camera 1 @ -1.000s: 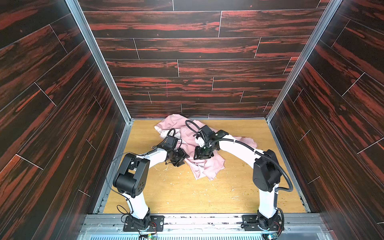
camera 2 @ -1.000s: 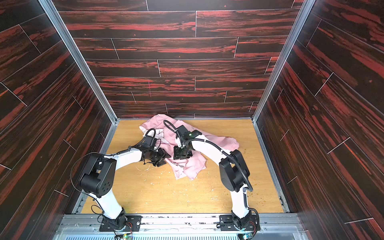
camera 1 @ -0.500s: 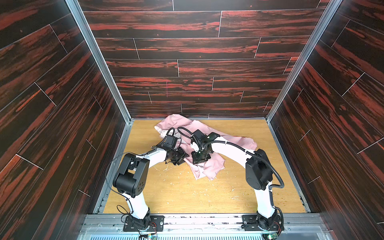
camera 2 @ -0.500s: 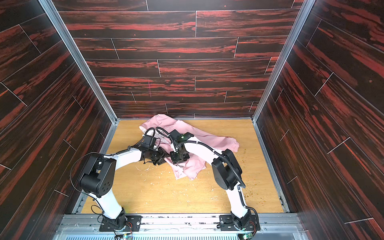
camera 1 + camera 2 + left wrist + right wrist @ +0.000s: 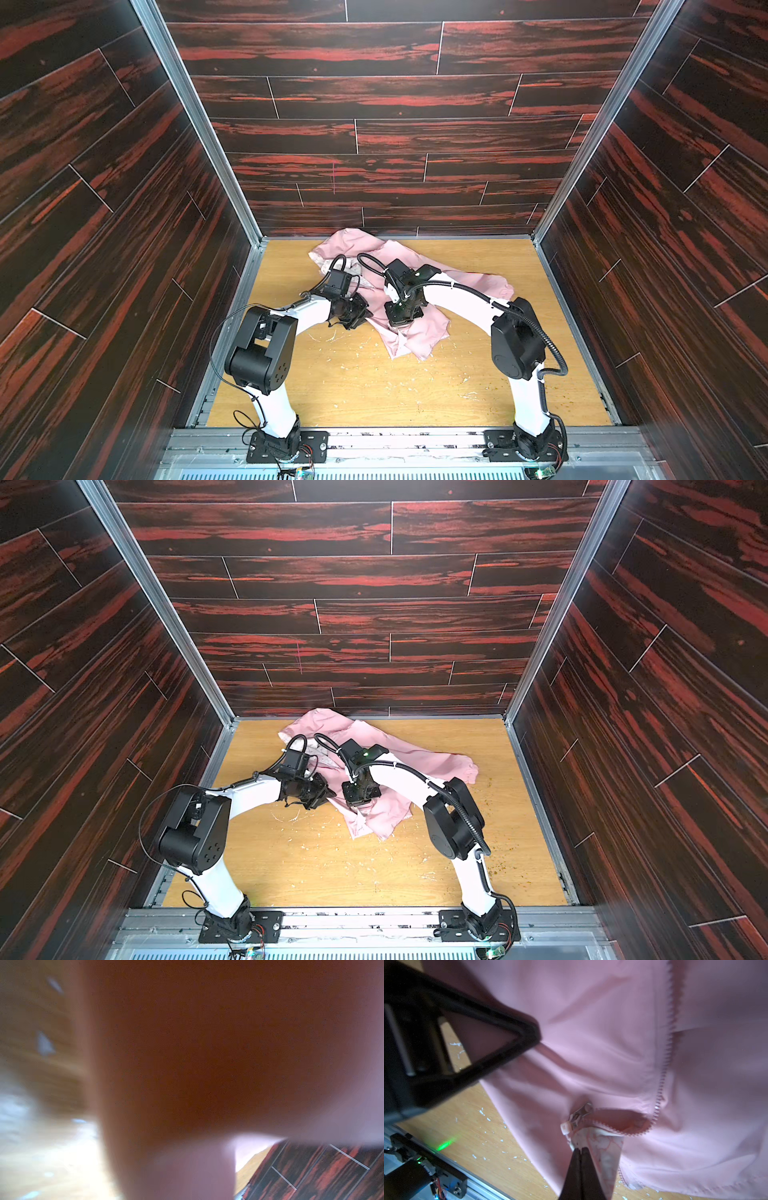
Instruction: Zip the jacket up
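Pinching a corner of the jacket [image 5: 602, 1043], the right gripper [image 5: 580, 1150] presses its two dark fingertips together on a fold of pale, printed fabric at the hem. Just beyond those closed jaws sits the metal zipper slider [image 5: 582, 1112], with its whitish pull tab [image 5: 566, 1128] beside it. From the slider a row of pink zipper teeth [image 5: 667, 1047] runs away from the jaws along a loose edge, and the two sides of the zip are not joined there.

Off to one side of the right jaws, the left gripper [image 5: 532, 1035] shows as one black triangular finger. Its tip touches the pink cloth, and creases run toward it. The second finger is hidden, so it is impossible to tell whether these jaws clamp the cloth. The left wrist view is almost wholly covered by blurred reddish-pink fabric close to the camera.

In both top views the light pink jacket [image 5: 424, 336] [image 5: 386, 816] lies crumpled on the wooden table [image 5: 374, 382], spreading from under both grippers toward the back wall [image 5: 395, 137]. The right gripper points down onto the cloth. The left gripper lies just beside it, at the jacket's edge. White flecks [image 5: 357, 365] dot the bare wood on the near side of the jaws, toward the arm bases.
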Action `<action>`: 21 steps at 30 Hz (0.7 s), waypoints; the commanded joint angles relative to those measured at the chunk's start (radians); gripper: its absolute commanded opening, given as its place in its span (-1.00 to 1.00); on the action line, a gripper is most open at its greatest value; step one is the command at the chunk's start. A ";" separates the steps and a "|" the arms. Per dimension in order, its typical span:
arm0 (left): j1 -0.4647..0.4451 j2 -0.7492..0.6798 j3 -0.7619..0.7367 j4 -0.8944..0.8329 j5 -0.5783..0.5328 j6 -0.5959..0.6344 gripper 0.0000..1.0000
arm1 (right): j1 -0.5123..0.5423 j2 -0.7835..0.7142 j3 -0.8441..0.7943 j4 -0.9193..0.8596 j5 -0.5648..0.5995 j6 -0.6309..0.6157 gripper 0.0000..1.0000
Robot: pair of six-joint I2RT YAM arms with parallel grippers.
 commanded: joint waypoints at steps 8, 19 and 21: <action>0.153 -0.066 0.118 -0.179 -0.041 0.133 -0.92 | -0.038 -0.137 -0.116 0.122 -0.158 0.054 -1.00; 0.242 -0.009 0.245 -0.263 -0.067 0.202 -0.98 | 0.053 -0.235 -0.294 0.213 -0.423 -0.104 -1.00; 0.251 0.002 0.257 -0.268 -0.064 0.214 -0.96 | 0.069 -0.238 -0.311 0.219 -0.437 -0.118 -0.91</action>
